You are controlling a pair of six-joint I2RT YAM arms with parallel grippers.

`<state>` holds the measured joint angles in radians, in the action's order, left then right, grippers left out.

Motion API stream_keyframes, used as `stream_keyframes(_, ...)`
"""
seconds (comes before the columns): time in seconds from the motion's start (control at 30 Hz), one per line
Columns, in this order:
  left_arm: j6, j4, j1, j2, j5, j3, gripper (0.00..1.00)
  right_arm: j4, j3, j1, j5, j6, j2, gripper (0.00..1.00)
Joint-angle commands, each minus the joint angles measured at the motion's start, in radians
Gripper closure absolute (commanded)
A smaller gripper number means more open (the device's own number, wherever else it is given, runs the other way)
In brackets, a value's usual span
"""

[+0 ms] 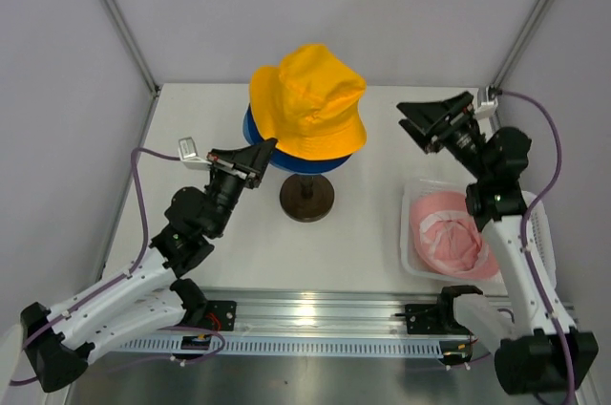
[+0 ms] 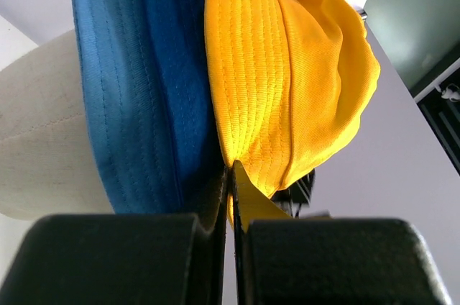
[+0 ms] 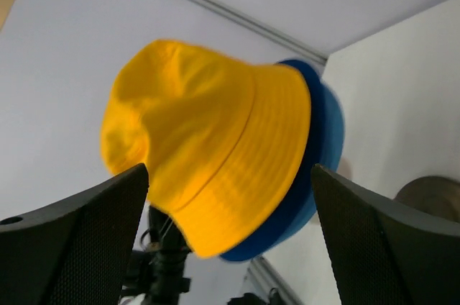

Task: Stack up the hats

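The yellow hat [image 1: 310, 99] sits on top of the stack on the mannequin head, tilted a little, with a blue hat's brim [image 1: 252, 130] and a darker navy brim [image 1: 307, 165] showing under it. My left gripper [image 1: 262, 153] is shut on the yellow hat's brim at its left side; in the left wrist view the yellow fabric [image 2: 287, 82] is pinched between the closed fingers beside the blue hat [image 2: 144, 89]. Right of the stack, my right gripper [image 1: 431, 124] stands open and apart from it, with the yellow hat [image 3: 208, 147] framed between its fingers. The pink hat [image 1: 449, 233] lies in the basket.
The cream mannequin head [image 2: 36, 139] stands on a dark round base [image 1: 306, 198] at the table's middle. A white basket [image 1: 410, 197] sits at the right near edge, under my right arm. Grey walls close in the table on three sides.
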<state>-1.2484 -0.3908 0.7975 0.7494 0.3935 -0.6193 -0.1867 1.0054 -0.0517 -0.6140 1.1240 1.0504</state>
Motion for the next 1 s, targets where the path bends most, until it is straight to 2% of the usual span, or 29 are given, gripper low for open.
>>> stream_keyframes(0.0, 0.014, -0.011, 0.029, 0.031, 0.05, -0.011, 0.99, -0.135, -0.181, -0.046, 0.094, 0.256, -0.11, 0.03)
stream_keyframes(0.17, 0.012, -0.025, 0.068, 0.044, 0.076, -0.005, 0.99, -0.053, -0.16, -0.128, 0.102, 0.238, -0.17, 0.03)
stream_keyframes(0.3, 0.021, -0.031, 0.1, 0.047, 0.1, -0.005, 0.99, -0.066, -0.174, -0.198, 0.149, 0.229, -0.159, 0.05)
stream_keyframes(0.47, 0.026, -0.025, 0.118, 0.044, 0.13, -0.003, 0.99, -0.171, -0.209, -0.264, 0.163, 0.281, -0.11, 0.12)
stream_keyframes(0.67, 0.03, -0.02, 0.129, 0.039, 0.146, 0.003, 0.99, -0.186, -0.197, -0.3, 0.186, 0.277, -0.079, 0.19)
stream_keyframes(0.87, 0.017, -0.016, 0.135, 0.044, 0.14, 0.015, 0.99, -0.237, -0.208, -0.316, 0.238, 0.289, -0.061, 0.42)
stream_keyframes(0.97, 0.007, -0.014, 0.141, 0.042, 0.145, 0.027, 0.99, -0.247, -0.209, -0.333, 0.263, 0.289, -0.046, 0.59)
